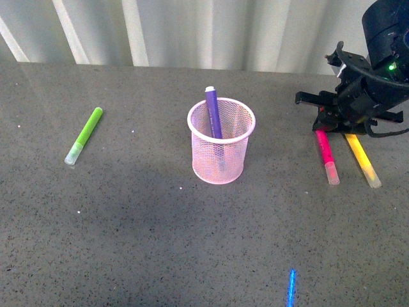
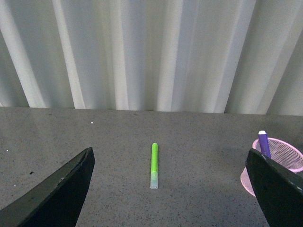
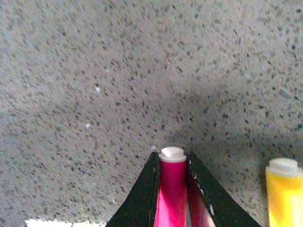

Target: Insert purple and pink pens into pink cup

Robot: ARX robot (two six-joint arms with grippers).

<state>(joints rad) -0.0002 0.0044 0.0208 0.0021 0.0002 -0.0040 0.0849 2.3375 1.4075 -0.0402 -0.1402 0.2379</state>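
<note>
**Grey speckled top, pink pen in the jaws**

Grey stone-look tabletop (image 1: pixel 128 217), flecked with dark and white specks, runs back to a white pleated curtain (image 1: pixel 192 32) at 12 o'clock. A thin blue streak of light (image 1: pixel 291 288) sits on the surface at 6 o'clock.

Dead centre stands the pink cup (image 1: pixel 220 163), upright, with the purple pen (image 1: pixel 212 112) inside it, leaning on the rim and poking out above. At 9 o'clock lies the green marker (image 1: pixel 84 135), well apart from the cup.

Over at 3 o'clock, the right gripper (image 3: pixel 173 189) is down on the table, jaws clamped on the pink pen (image 1: pixel 326 157), which lies flat. The yellow marker (image 1: pixel 362 160) lies just beside it, further out.

The left gripper (image 2: pixel 169 161) hangs with jaws wide apart, holding nothing.
</note>
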